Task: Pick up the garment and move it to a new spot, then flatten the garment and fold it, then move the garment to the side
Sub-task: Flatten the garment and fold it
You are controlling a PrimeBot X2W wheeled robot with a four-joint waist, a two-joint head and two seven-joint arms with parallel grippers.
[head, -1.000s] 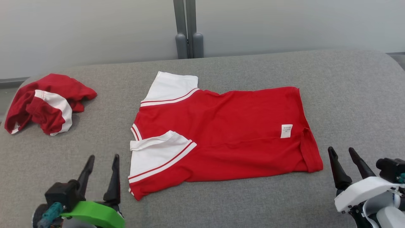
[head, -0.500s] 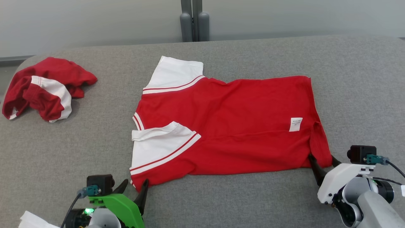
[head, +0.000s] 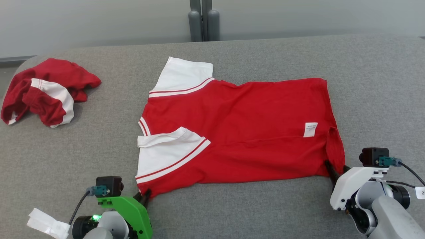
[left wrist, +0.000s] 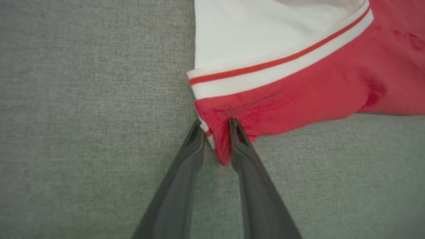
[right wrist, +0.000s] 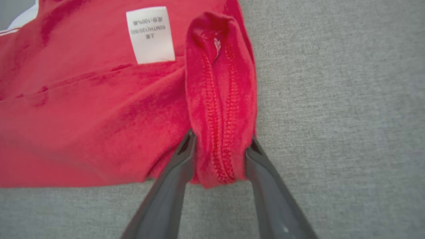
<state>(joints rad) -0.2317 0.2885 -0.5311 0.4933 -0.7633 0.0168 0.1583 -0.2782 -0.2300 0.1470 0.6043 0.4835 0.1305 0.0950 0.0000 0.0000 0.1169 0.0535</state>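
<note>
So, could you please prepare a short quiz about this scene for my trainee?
1. True or false: the white label lies nearer the left claw than the right claw.
2. Which part of the red T-shirt sits between the right claw's fingers? A) white sleeve B) folded hem corner C) collar
3. What lies crumpled, apart from the T-shirt, on the robot's far left?
Key: 1 false; 2 B; 3 a second red-and-white garment.

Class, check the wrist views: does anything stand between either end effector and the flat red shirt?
Nothing visible does. The left end effector pinches the near-left corner of the shirt; the right end effector straddles its folded hem corner.
</note>
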